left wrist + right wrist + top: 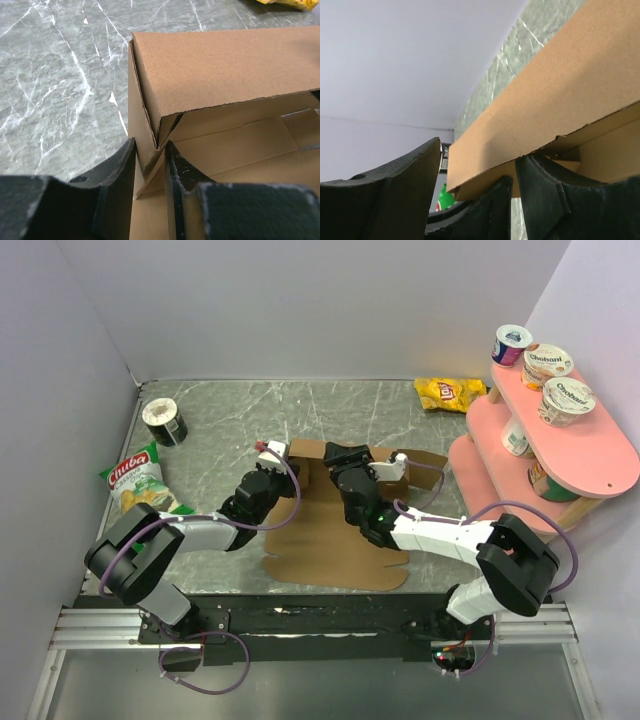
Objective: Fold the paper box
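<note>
Now the paper box (pixel 335 540) lies mid-way across the desk (pixel 220 420), its raised far wall running left to right, the left gripper (pixel 150 150) clamped on its left-end corner and the right gripper (pixel 477 160) spread open around that wall farther right.

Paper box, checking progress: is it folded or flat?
Partly folded: the paper box has its far wall raised, near panel flat.
</note>
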Robot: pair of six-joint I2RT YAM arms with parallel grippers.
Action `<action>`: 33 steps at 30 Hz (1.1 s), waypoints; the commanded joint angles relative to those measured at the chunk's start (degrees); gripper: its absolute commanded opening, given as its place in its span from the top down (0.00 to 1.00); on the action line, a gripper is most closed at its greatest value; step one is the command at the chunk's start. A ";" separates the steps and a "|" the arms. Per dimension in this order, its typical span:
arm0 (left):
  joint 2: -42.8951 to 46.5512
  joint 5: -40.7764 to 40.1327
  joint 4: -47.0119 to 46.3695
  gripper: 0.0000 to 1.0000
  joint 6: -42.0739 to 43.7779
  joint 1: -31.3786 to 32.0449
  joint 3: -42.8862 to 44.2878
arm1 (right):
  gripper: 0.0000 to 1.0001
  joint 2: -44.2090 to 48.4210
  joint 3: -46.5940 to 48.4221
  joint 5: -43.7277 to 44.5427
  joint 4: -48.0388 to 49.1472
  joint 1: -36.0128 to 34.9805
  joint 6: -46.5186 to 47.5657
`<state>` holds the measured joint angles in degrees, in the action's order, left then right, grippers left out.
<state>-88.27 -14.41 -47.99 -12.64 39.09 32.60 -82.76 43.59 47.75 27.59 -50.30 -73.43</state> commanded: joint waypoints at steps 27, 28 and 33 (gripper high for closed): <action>-5.24 3.60 -11.51 0.28 3.42 -0.86 -4.12 | 0.89 -2.76 -0.44 3.40 -3.77 2.67 -6.55; -5.25 4.21 -12.30 0.28 3.42 -0.95 -4.38 | 0.89 -2.67 -0.53 3.41 -3.95 2.67 -6.55; -6.82 8.43 -16.69 0.26 0.26 -3.05 -5.44 | 0.90 -2.32 -0.79 3.49 -4.92 2.67 -7.34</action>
<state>-93.80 -10.70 -57.52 -10.02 37.54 27.66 -85.49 43.44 48.62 27.90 -47.83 -81.25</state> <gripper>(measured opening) 0.738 0.153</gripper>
